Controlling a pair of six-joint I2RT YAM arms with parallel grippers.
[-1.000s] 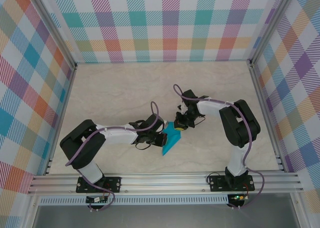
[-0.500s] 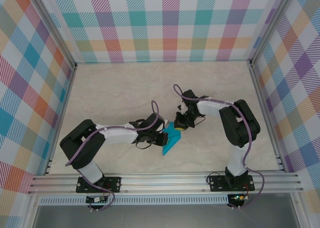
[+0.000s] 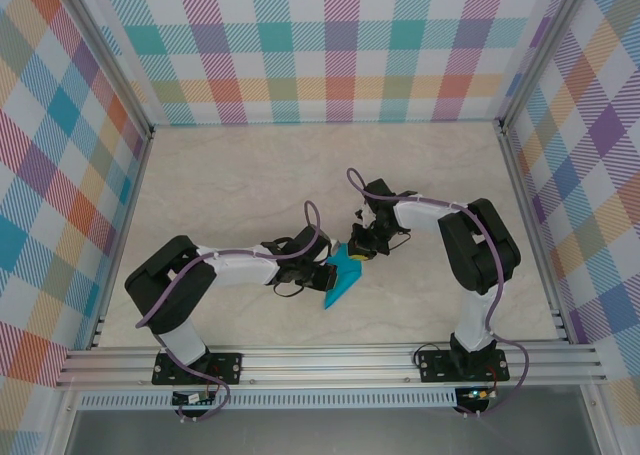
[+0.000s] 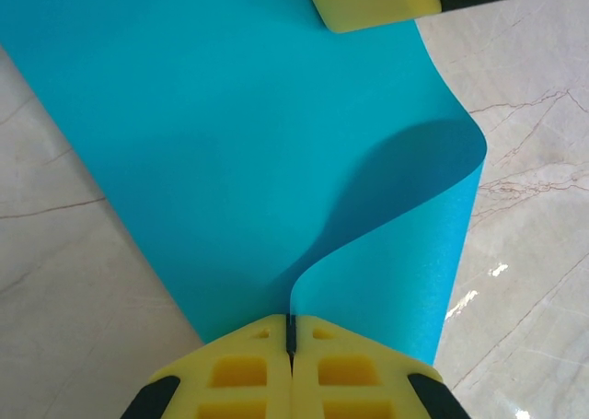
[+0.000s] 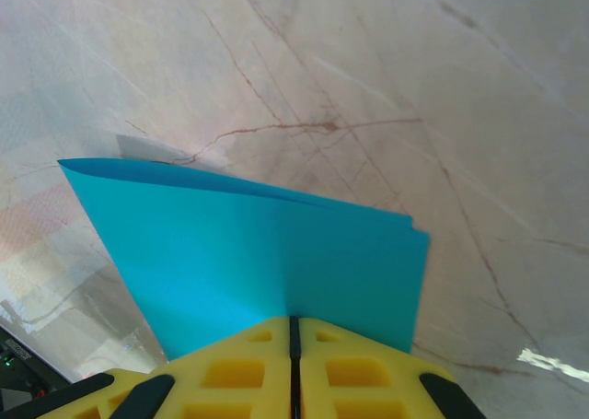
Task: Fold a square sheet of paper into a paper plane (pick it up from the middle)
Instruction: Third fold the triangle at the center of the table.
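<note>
The teal square sheet of paper [image 3: 340,278] is folded over on itself and looks narrow and pointed from above, near the table's middle. My left gripper [image 3: 324,275] is at its left side. In the left wrist view this gripper [image 4: 291,331] is shut on a flap of the paper [image 4: 230,115] that curls up from the flat part. My right gripper [image 3: 361,252] is at the sheet's upper right end. Seen from the right wrist, it [image 5: 294,325] is shut on the layered paper [image 5: 258,244]. One of its yellow fingertips [image 4: 368,0] shows at the top of the left wrist view.
The marble-patterned table [image 3: 250,185] is bounded by aluminium rails [image 3: 330,360] at the front and checked walls [image 3: 330,45] on the other sides. Both arm bases [image 3: 195,365] stand at the near edge.
The left arm's elbow has shifted slightly to the right. The paper and both grippers stay almost where they were.
</note>
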